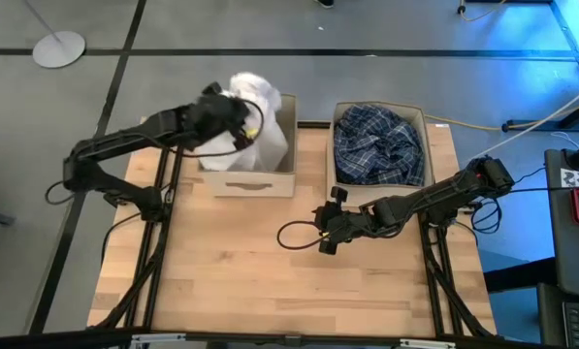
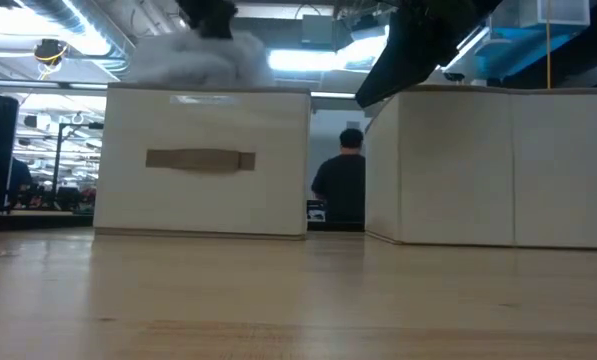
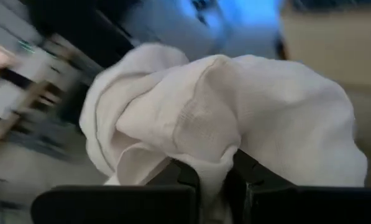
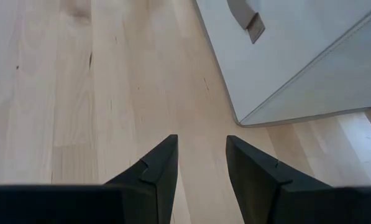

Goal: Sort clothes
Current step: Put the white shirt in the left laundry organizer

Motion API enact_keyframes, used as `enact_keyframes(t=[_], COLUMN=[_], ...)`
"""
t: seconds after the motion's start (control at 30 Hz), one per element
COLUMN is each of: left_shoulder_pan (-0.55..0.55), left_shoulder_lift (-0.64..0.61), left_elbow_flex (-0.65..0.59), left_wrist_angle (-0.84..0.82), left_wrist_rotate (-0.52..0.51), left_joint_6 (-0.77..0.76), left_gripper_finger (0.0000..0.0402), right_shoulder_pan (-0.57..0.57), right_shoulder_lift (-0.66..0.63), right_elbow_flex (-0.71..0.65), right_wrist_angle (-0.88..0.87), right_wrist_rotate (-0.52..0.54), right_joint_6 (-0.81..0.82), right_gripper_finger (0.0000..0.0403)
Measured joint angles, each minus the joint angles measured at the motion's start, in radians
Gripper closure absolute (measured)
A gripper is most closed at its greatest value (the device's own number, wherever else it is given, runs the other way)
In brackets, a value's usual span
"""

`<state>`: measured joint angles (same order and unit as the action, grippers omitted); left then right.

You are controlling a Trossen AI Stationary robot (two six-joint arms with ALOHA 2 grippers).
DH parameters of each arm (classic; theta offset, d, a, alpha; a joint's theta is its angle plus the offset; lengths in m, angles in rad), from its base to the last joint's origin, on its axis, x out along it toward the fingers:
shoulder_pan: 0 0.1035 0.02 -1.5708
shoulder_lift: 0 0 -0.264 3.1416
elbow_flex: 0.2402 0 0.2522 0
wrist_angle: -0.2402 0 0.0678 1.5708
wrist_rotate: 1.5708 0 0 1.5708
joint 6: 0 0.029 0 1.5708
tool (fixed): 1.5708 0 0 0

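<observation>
A white shirt (image 3: 235,118) is being pinched between the narrowly set fingers (image 3: 185,177) of the left end effector (image 1: 239,124), and it is being held over the left box (image 1: 247,181), at the back of the table (image 1: 231,281). In the left wrist view the cloth is seen bunched into a loose bundle, with a fold drawn down between the two fingers. In the high view the shirt (image 1: 260,116) is shown lying partly over the box's far rim and partly inside it; whether it is already resting on the box's contents cannot be told. In the low view a pale mound (image 2: 193,62) is seen rising above the top edge of the left box (image 2: 203,160).

The right end effector (image 1: 325,231) is being held low over bare table, near the middle and just in front of the right box (image 1: 378,143). Its fingers (image 4: 163,165) are parted with a modest gap, and nothing is being carried between them. A corner of a box (image 4: 284,62) is seen just beyond them.

The plaid shirt (image 1: 376,145) is lying in the right box and is filling it. No garment is seen left on the table. The sorting is therefore judged to be nearly done: whites are going to the left, patterned cloth to the right. What is judged to remain is the release of the white shirt into the left box. A person (image 2: 343,180) is standing in the room behind the table, seen between the two boxes.
</observation>
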<state>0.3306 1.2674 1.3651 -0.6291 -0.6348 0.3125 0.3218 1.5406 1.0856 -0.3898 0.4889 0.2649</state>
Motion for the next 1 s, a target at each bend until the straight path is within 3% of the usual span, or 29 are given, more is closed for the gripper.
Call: enact_keyframes(t=[0.13, 0.23, 0.37, 0.7, 1.0], left_shoulder_pan=[0.0, 0.0, 0.023, 0.126, 0.131], left_shoulder_lift=[0.062, 0.113, 0.185, 0.384, 0.52], left_elbow_flex=[0.0, 0.0, 0.0, 0.0, 0.0], left_wrist_angle=[-0.14, -0.195, -0.178, -0.068, -0.165], left_wrist_rotate=[0.13, 0.159, 0.182, 0.398, 0.423], left_joint_6=[-0.071, -0.073, -0.074, -0.089, -0.095], left_gripper_finger=[0.038, 0.038, 0.038, 0.038, 0.038], right_shoulder_pan=[0.0, 0.0, 0.0, 0.0, 0.0], right_shoulder_lift=[0.0, 0.0, 0.0, 0.0, 0.0], right_elbow_flex=[0.0, 0.0, 0.0, 0.0, 0.0], right_wrist_angle=[0.0, 0.003, 0.011, 0.022, 0.021], right_wrist_rotate=[0.0, 0.0, 0.0, -0.002, -0.011], right_joint_6=[0.0, 0.0, 0.0, 0.0, -0.002], right_gripper_finger=[0.0263, 0.0263, 0.0263, 0.0263, 0.0263])
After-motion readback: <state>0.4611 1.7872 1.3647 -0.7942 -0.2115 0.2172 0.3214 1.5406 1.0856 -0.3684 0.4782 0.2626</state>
